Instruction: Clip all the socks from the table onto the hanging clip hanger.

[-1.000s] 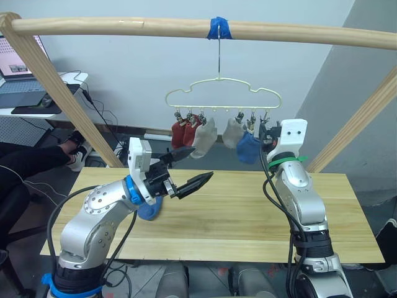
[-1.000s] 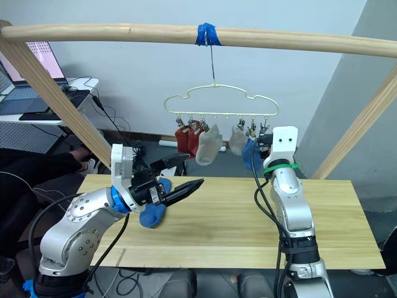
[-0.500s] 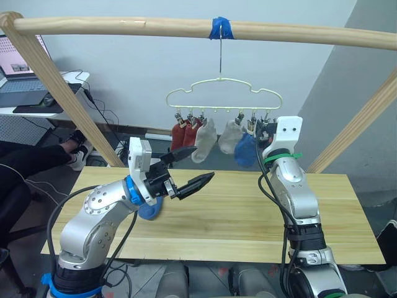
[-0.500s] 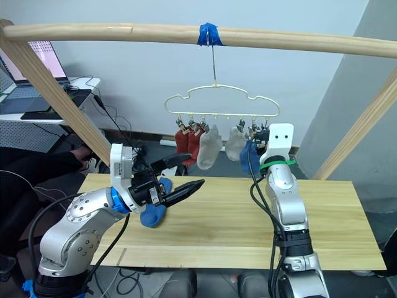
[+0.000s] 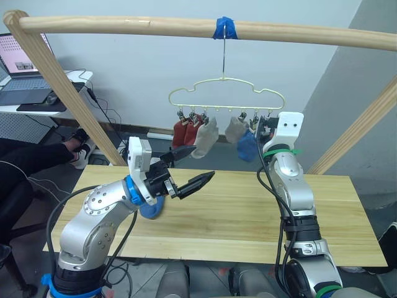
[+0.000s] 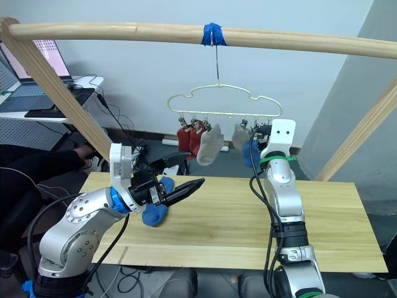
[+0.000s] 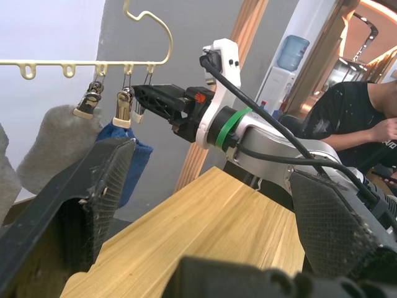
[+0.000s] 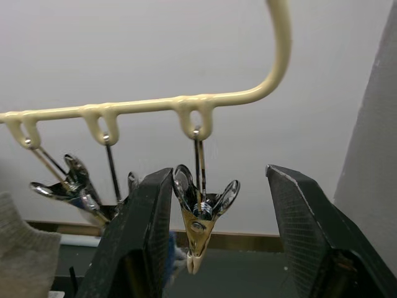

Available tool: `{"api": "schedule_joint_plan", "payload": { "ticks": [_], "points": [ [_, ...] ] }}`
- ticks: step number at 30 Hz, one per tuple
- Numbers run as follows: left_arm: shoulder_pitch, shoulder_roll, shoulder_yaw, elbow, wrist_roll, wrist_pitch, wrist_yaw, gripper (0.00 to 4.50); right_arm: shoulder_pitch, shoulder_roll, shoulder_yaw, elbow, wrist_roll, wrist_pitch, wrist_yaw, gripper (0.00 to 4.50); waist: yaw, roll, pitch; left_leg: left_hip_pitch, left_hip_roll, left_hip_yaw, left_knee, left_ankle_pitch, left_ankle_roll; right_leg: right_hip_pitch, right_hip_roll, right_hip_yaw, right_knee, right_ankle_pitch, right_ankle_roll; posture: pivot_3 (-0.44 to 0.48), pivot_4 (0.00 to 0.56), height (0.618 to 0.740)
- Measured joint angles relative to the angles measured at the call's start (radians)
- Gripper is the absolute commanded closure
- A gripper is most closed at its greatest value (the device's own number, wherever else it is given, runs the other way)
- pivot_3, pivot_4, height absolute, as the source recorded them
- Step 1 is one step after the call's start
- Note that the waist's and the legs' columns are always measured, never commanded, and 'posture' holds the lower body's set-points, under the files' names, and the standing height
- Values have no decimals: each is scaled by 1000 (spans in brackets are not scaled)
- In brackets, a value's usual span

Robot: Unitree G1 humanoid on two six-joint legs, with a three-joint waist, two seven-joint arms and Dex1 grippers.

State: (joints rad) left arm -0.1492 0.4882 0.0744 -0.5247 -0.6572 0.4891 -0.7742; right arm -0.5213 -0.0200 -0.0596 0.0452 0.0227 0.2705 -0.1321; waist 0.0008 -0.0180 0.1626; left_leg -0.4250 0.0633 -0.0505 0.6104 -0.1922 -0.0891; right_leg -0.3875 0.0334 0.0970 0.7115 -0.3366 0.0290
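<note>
While five socks are hanging clipped on the clip hanger (image 5: 226, 93) — two rust red (image 5: 184, 131), two light grey (image 5: 206, 137), one blue (image 5: 247, 146) — the sixth, a blue sock (image 6: 154, 213), is lying on the table (image 5: 248, 211) just behind the left gripper (image 5: 187, 167). Hanger is hooked over the wooden pole (image 5: 124, 26) at the blue tape (image 5: 224, 28). Right gripper (image 8: 214, 242) is sitting raised at the hanger's right end, fingers spread either side of the last empty clip (image 8: 198, 217), not touching it. Left gripper is hovering over the table, fingers apart, holding nothing
</note>
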Motion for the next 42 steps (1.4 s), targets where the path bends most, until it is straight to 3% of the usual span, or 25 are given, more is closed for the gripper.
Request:
{"api": "schedule_joint_plan", "payload": {
  "ticks": [14,20,23,33,38,42],
  "points": [
    [0,0,-11,0,9,-16,0,0,-13,33,-20,4,8,0,-17,2031,0,0,0,0,0,0,0,0,0,0,0,0,0,0,0,163,150,740],
    [0,0,-21,0,13,-17,1,0,-13,39,-20,4,13,0,-15,3989,0,0,0,0,0,0,0,0,0,0,0,0,0,0,0,163,150,740],
    [0,0,-21,0,16,-18,1,0,-16,42,-18,4,14,0,-14,4484,0,0,0,0,0,0,0,0,0,0,0,0,0,0,0,165,150,740],
    [16,11,-27,0,24,-19,1,0,-16,32,-19,-4,61,39,53,4484,1,0,0,0,0,0,0,0,0,0,0,0,0,0,0,160,151,740],
    [92,47,-27,39,56,-8,18,0,-21,-100,-86,-77,213,211,210,4484,4,1,1,0,0,0,0,0,0,0,0,0,-1,0,0,141,158,740],
    [166,61,-28,124,100,-11,18,0,-72,-239,-167,-117,428,491,357,4484,1,2,3,0,0,1,0,0,0,0,0,0,-1,-1,-1,107,159,740]
  ]
}}
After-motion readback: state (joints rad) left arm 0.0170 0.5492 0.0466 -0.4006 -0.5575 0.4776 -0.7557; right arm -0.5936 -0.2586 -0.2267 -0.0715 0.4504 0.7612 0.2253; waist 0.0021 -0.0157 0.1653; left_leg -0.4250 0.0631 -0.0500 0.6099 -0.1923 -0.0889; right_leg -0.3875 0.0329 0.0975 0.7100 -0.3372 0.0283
